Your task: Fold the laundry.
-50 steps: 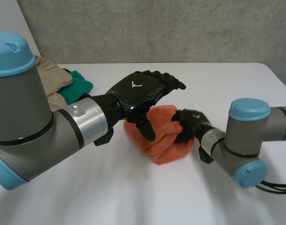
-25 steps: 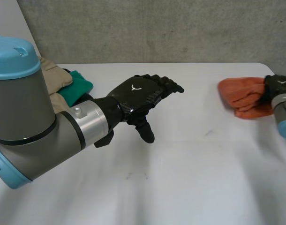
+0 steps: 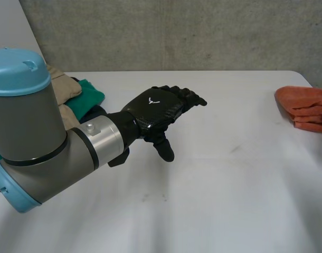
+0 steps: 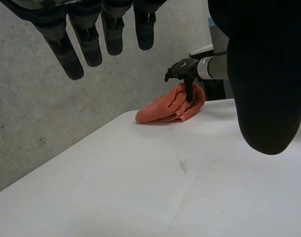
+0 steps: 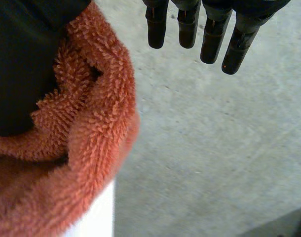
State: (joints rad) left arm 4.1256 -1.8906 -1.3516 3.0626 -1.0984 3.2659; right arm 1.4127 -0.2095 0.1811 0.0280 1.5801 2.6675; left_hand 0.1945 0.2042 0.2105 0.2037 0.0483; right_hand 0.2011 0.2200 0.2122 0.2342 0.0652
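Observation:
A folded orange towel lies at the table's far right edge. In the left wrist view the orange towel has my right hand over it, thumb pointing down into the cloth. In the right wrist view my right hand has its thumb against the towel, while its fingers stand straight and off the cloth. My left hand hovers open above the middle of the table, holding nothing. Its fingers are straight and apart from the thumb.
A pile of beige and green clothes lies at the back left, beside my left arm. The white table is bare between my left hand and the towel. A concrete wall stands behind the table.
My right hand has carried the orange towel from the table's middle to the far right edge and straightened its fingers off it. The left hand has barely moved.

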